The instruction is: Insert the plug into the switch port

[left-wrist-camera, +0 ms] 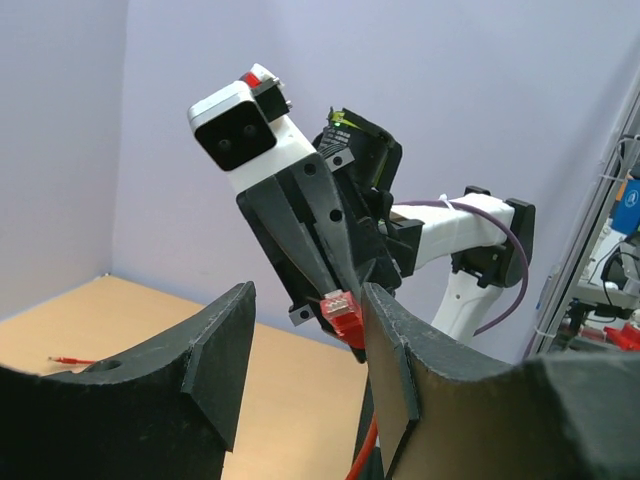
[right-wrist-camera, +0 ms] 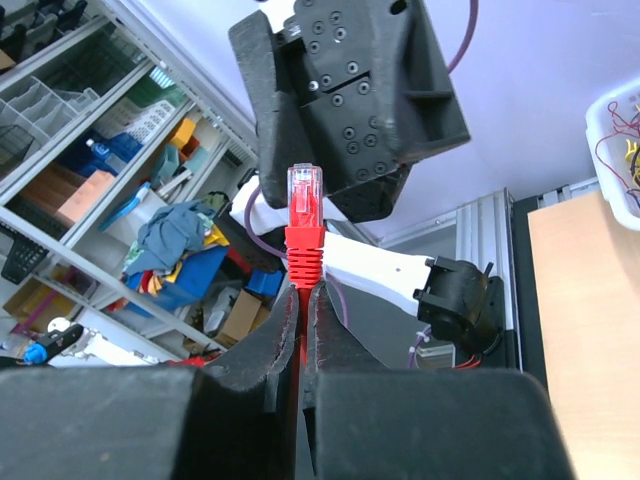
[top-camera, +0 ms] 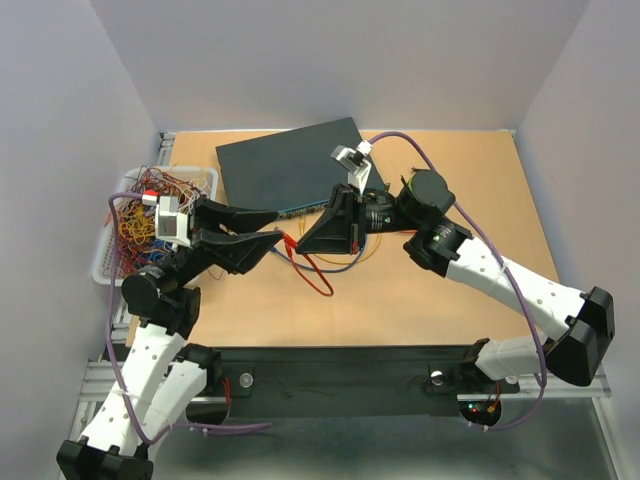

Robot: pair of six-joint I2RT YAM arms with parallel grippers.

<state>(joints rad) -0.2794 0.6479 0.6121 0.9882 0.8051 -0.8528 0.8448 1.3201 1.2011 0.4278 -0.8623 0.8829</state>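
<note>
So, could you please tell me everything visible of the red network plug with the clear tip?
The red network plug has a clear plastic tip above a ribbed red rubbery boot, with red cable trailing off. It points straight out past the shut black right gripper, pinched at the boot's base, in the air, clear of the dark blue-grey metal switch. The black left gripper, open, flanks it; contact is unclear.

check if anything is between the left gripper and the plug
Nothing visible does. The plug sits right at the mouth of the open left gripper, its red cable pinched in the shut right gripper.
</note>
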